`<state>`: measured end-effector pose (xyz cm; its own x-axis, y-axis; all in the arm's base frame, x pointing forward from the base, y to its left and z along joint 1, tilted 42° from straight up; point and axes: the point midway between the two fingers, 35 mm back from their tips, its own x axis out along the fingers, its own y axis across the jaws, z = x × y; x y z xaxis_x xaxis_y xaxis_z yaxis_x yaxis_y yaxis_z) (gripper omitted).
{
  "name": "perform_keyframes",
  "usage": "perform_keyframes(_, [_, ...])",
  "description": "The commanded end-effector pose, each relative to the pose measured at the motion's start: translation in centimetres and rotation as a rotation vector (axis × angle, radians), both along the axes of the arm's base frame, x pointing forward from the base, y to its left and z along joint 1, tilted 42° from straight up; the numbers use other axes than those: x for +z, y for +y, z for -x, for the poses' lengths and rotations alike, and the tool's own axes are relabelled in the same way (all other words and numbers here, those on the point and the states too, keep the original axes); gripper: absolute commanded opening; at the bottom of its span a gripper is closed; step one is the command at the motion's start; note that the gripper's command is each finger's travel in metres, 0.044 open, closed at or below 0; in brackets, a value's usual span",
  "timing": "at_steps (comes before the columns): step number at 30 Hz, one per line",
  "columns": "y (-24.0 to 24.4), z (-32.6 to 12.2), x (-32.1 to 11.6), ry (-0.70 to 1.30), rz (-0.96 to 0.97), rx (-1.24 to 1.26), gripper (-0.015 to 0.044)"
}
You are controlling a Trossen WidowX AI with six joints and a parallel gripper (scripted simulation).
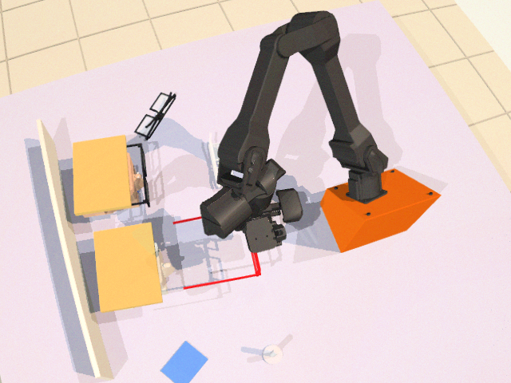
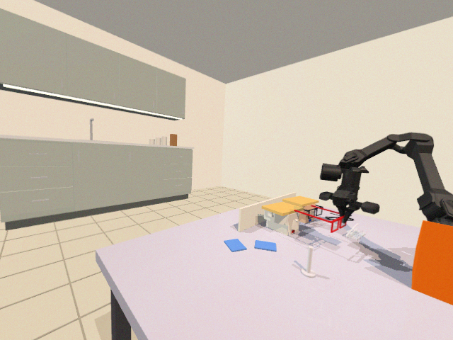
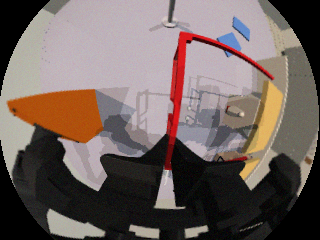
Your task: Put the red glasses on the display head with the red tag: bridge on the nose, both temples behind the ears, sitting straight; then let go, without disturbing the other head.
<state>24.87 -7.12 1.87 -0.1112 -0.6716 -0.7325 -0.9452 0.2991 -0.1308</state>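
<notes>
1. Listing, top view: thin red wire-like glasses, raised, temples pointing to 9 o'clock; black parallel-jaw gripper above their front, fingertips hidden. Pale display head with yellow top board towards 8 o'clock of the glasses; tan display head wearing black frames towards 10. Hazard: temples look offset towards 12 o'clock; one could miss its ear, and a sweep that way could knock the tan head. Writing: none legible.

2. Exterior view: small red tag low on the pale head, hence the target. Temple tips stand near board height; advancing this high might jam them against its edge. Writing: none on tag or blue cards.

3. Wrist view: fingers clamped on the red front, near the bridge. Hazard: so narrow a hold could let the frame pivot on contact, seating it crooked; a tug at release could unseat it. Brands: none readable.
</notes>
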Motion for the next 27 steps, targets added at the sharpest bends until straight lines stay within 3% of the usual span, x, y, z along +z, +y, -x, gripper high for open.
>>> perform_keyframes(1, [-0.4,0.0,-0.4,-0.004,0.003,0.003,0.0000])
perform_keyframes(27, [-2.8,0.6,-2.8,0.013,-0.004,-0.014,0.0000])
